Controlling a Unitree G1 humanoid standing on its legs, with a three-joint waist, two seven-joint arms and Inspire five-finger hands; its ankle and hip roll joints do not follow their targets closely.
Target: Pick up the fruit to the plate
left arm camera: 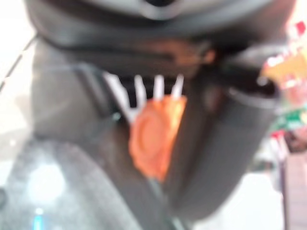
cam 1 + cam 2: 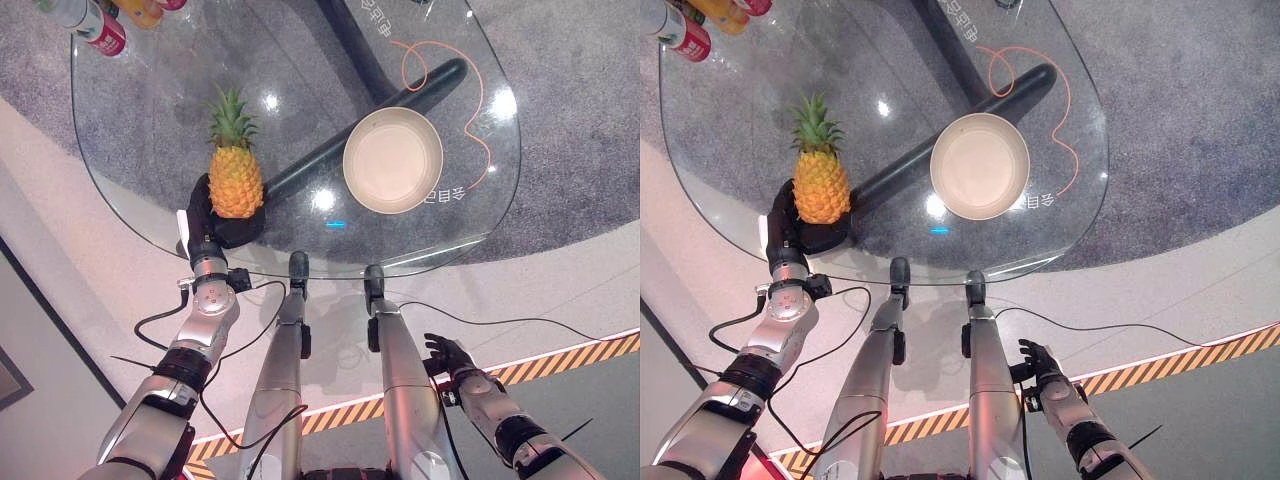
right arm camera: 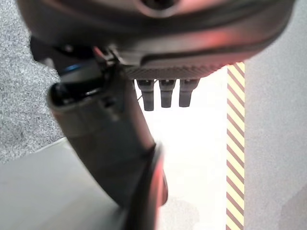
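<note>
Pineapple (image 2: 235,178), knobbly orange, left hand (image 2: 215,228) open around it.

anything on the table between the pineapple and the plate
No object: between the pineapple and the plate is bare glass, with the table's dark base showing beneath it, seen in both eye views.

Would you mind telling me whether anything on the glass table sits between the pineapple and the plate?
Nothing visible does. The pineapple stands upright at the open left robot hand near the table edge, and the glass between it and the empty plate is bare. The bottles stand at the far corner, off that line.
</note>
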